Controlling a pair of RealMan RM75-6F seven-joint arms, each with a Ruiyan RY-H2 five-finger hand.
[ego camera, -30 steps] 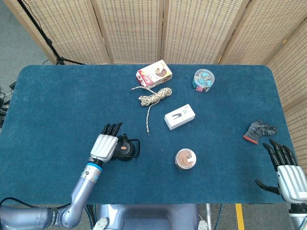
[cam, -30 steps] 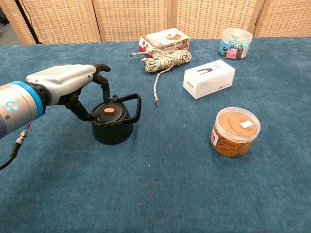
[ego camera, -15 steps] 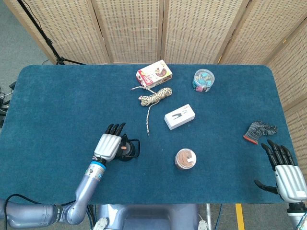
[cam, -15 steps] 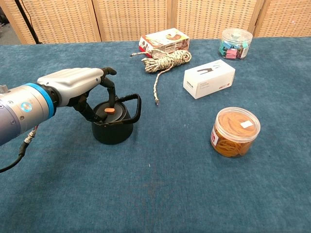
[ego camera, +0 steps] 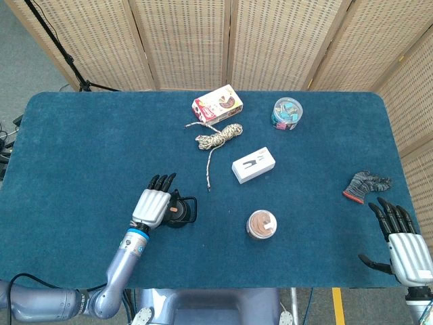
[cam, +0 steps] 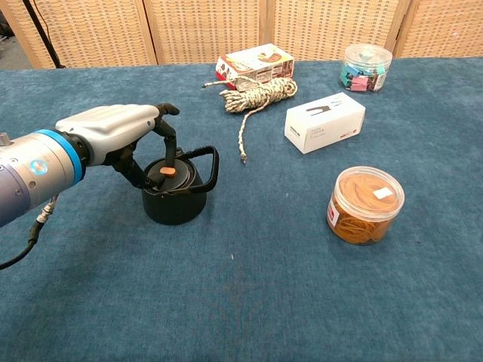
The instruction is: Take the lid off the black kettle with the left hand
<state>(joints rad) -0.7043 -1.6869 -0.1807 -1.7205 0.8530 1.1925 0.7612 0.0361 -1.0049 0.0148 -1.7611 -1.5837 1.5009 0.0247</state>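
Observation:
The black kettle (ego camera: pixel 181 210) (cam: pixel 175 200) stands left of the table's middle, its handle turned to the right. Its black lid (cam: pixel 181 176) with an orange knob (cam: pixel 167 171) sits on top. My left hand (ego camera: pixel 151 203) (cam: pixel 113 130) arches over the kettle from the left, and its fingers (cam: pixel 167 143) curl down to the lid beside the knob. The thumb reaches in low from the left. Whether they pinch the knob is unclear. My right hand (ego camera: pixel 404 245) hovers at the table's near right corner, fingers spread and holding nothing.
A jar of rubber bands (ego camera: pixel 261 224) (cam: pixel 365 204) stands right of the kettle. Behind are a white box (ego camera: pixel 253 164) (cam: pixel 324 121), a rope coil (ego camera: pixel 218 137) (cam: pixel 260 96), a snack box (ego camera: pixel 218 104) and a jar of clips (ego camera: pixel 287 113). A grey glove (ego camera: pixel 365 184) lies beyond my right hand.
My left hand has barely moved over the kettle, its fingers still at the lid around the knob. The lid stays on the kettle. The right hand has barely moved.

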